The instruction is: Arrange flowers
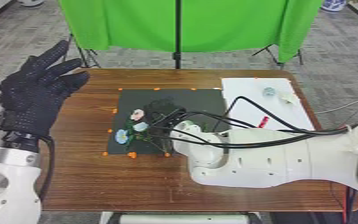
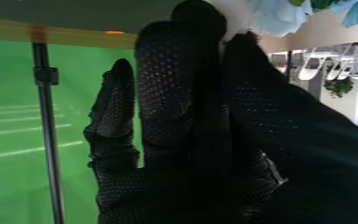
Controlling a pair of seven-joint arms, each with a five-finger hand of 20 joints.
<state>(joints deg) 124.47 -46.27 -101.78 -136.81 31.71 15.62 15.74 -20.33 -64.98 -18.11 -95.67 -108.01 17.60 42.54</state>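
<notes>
Flowers with pink, white and pale blue petals on green leafy stems lie on the left part of a square black mat (image 1: 193, 95): the pink one (image 1: 137, 114) farthest from the robot, the white one (image 1: 141, 126) between, the blue one (image 1: 121, 136) nearest. A small pale blue object (image 1: 269, 91) rests on a white sheet (image 1: 246, 87) right of the mat; it is too small to tell whether it is a container or holds anything. Just beside it lies a small whitish item (image 1: 289, 98), with a red stick-shaped object (image 1: 263, 122) nearer the robot.

The right hand (image 1: 171, 119) is over the mat, just beside the flowers. In the wrist view its fingers are extended and fairly straight, with the thumb close to them; white and blue petals are at their tips, but whether it pinches anything cannot be told. The left hand (image 1: 38, 90), raised at the left edge of the brown wooden worktop (image 1: 87, 185), is open and holds nothing.

The white right arm (image 1: 264, 157) and its black cables (image 1: 282, 142) cross over parts of the mat and sheet, hiding them. Orange bits of tape (image 1: 132, 155) line the mat's edges. Behind the worktop hang green curtains (image 1: 238, 25) with a black pole (image 1: 177, 30).
</notes>
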